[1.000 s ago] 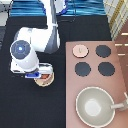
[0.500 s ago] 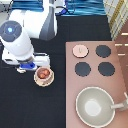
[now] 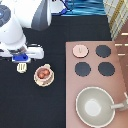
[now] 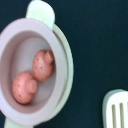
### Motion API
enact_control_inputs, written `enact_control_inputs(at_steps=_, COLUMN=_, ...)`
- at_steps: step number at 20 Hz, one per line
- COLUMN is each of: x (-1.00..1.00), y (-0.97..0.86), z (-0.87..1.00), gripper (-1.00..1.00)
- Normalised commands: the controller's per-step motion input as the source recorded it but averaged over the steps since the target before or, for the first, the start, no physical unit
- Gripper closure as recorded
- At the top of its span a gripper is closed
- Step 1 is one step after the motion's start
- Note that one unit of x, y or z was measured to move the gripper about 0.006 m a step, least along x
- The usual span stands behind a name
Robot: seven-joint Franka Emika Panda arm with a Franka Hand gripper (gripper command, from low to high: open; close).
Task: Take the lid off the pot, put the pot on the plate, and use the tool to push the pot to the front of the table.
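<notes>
Half a second ago the white arm's hand stood close above the pot; now the gripper (image 3: 21,56) has drawn away toward the exterior view's left and hangs just off the pot's upper-left, over the tool.

Uncovered, the small pink round pot with two little side tabs (image 3: 43,74) sits on the small round cream-coloured plate (image 3: 48,82), whose rim peeks out around it; both lie just toward the exterior view's bottom and right of the gripper. In the wrist view the pot (image 4: 31,75) holds two reddish-orange speckled pieces (image 4: 43,64), and the plate's cream rim (image 4: 68,60) curves along one side of it.

Directly under the gripper, toward the exterior view's bottom, lies the cream slotted head of the small spatula tool (image 3: 21,67) (its handle is hidden by the hand); the wrist view catches that slotted head (image 4: 118,108) a little apart from the plate.

Far off toward the exterior view's right, the small flat pink disc lid with a tiny knob (image 3: 80,50) rests on the pinkish-brown stove panel (image 3: 116,75), beside the black burners (image 3: 103,51). A large grey-beige sink basin with a tap occupies the stove's lower part. Everything near the gripper rests on the flat black table (image 3: 30,107).
</notes>
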Motion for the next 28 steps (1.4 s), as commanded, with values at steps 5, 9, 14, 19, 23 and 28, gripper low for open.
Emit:
enact_control_inputs(at_steps=5, x=-0.73, y=-0.6, z=0.0, gripper=-1.0)
enact_control_inputs(at_steps=9, x=-0.87, y=-0.45, z=-0.16, gripper=-1.0)
enact_control_inputs(at_steps=14, x=-0.96, y=-0.26, z=-0.34, gripper=-1.0)
enact_control_inputs(at_steps=19, x=-0.96, y=-0.24, z=-0.46, gripper=-1.0)
enact_control_inputs(at_steps=23, x=-0.93, y=-0.33, z=-0.55, gripper=-1.0)
enact_control_inputs(at_steps=28, x=-0.78, y=-0.36, z=-0.53, gripper=-1.0)
